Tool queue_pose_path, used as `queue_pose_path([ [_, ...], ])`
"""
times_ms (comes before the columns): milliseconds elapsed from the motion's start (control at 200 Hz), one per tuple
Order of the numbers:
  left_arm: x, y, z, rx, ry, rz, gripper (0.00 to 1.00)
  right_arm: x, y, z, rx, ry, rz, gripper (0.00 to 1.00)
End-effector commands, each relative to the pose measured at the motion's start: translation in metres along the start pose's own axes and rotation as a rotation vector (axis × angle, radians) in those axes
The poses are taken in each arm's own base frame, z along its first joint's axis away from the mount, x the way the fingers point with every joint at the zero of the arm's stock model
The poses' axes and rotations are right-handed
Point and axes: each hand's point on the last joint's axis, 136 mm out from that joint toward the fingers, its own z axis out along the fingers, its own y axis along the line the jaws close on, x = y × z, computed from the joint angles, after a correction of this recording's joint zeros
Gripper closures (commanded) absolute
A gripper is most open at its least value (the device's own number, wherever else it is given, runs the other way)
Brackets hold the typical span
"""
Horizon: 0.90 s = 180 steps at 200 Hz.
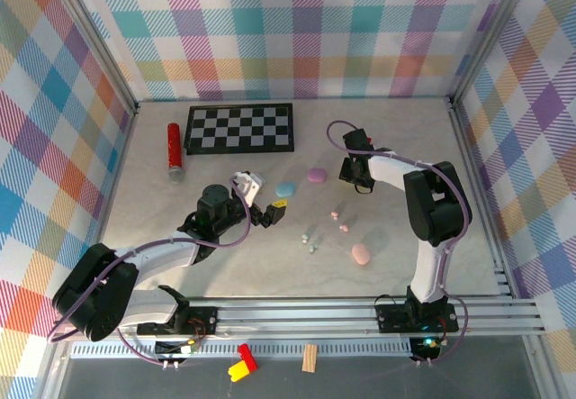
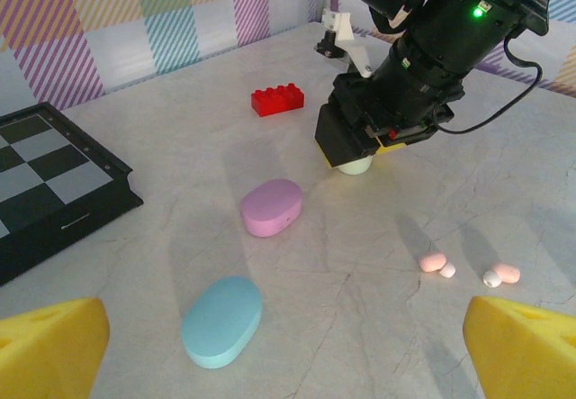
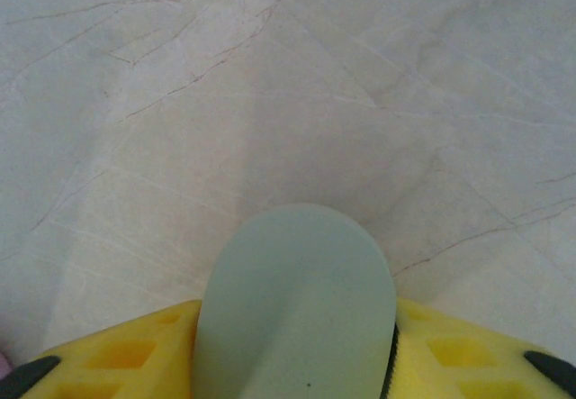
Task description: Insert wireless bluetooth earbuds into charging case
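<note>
My right gripper (image 3: 297, 367) has its yellow fingers (image 3: 117, 358) pressed against both sides of a pale green oval charging case (image 3: 297, 313) that rests on the marble table. From the left wrist view the same case (image 2: 355, 166) peeks out under the right gripper (image 2: 353, 147). A blue case (image 2: 222, 321) and a purple case (image 2: 271, 206) lie shut nearby. Two pink earbuds (image 2: 433, 261) (image 2: 507, 273) lie loose to the right. My left gripper (image 1: 270, 212) hovers open, holding nothing, near the blue case (image 1: 285, 188). A pink case (image 1: 361, 254) lies closer in.
A chessboard (image 1: 239, 128) and a red cylinder (image 1: 174, 147) lie at the back left. A red brick (image 2: 277, 100) sits behind the purple case. More tiny earbuds (image 1: 310, 242) lie mid-table. Plaid walls close in three sides.
</note>
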Motion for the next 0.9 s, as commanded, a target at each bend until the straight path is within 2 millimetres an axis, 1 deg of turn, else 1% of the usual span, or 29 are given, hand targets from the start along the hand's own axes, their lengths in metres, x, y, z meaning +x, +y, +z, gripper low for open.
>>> queue_pose_path([
  [0,-0.020,-0.002,0.003,0.001,-0.056,0.034,0.00,0.010,0.004,-0.004,-0.005,0.046,-0.006,0.58],
  [105,-0.022,-0.002,0.004,0.004,-0.060,0.033,0.00,0.009,0.006,-0.008,-0.012,0.048,-0.004,0.61],
  [230,-0.023,-0.002,0.004,0.003,-0.058,0.026,0.00,0.006,0.012,-0.017,-0.054,0.028,-0.041,0.64],
  [320,-0.024,-0.002,0.004,0.005,-0.043,0.004,0.00,0.006,0.021,-0.026,-0.119,0.017,-0.130,0.64],
  [390,-0.026,-0.002,0.003,0.013,-0.035,-0.017,0.00,0.010,0.034,-0.039,-0.198,0.006,-0.236,0.63],
  [455,-0.029,-0.004,0.001,0.041,-0.024,-0.033,0.00,0.015,0.050,-0.056,-0.292,-0.017,-0.357,0.64],
  [510,-0.030,-0.007,-0.001,0.067,-0.007,-0.038,0.00,0.024,0.063,-0.073,-0.380,-0.035,-0.458,0.66],
  [575,-0.030,-0.008,-0.005,0.095,0.019,-0.042,0.00,0.034,0.079,-0.097,-0.500,-0.056,-0.555,0.68],
  [620,-0.031,-0.007,-0.008,0.112,0.025,-0.050,0.00,0.042,0.089,-0.115,-0.595,-0.062,-0.619,0.66],
  [685,-0.035,-0.007,-0.015,0.135,0.023,-0.060,0.00,0.054,0.098,-0.138,-0.687,-0.060,-0.687,0.66],
  [725,-0.038,-0.009,-0.018,0.159,0.019,-0.062,0.00,0.057,0.102,-0.152,-0.738,-0.063,-0.715,0.68],
  [735,-0.038,-0.009,-0.019,0.167,0.021,-0.064,0.00,0.058,0.103,-0.155,-0.751,-0.062,-0.721,0.68],
  [755,-0.039,-0.011,-0.021,0.185,0.023,-0.061,0.00,0.060,0.105,-0.162,-0.782,-0.062,-0.735,0.75],
  [770,-0.039,-0.012,-0.022,0.199,0.029,-0.061,0.00,0.062,0.107,-0.168,-0.806,-0.059,-0.742,0.76],
  [840,-0.038,-0.016,-0.024,0.259,0.062,-0.047,0.00,0.067,0.115,-0.192,-0.908,-0.077,-0.806,0.72],
  [895,-0.039,-0.018,-0.025,0.291,0.079,-0.037,0.00,0.069,0.119,-0.210,-0.965,-0.087,-0.839,0.71],
])
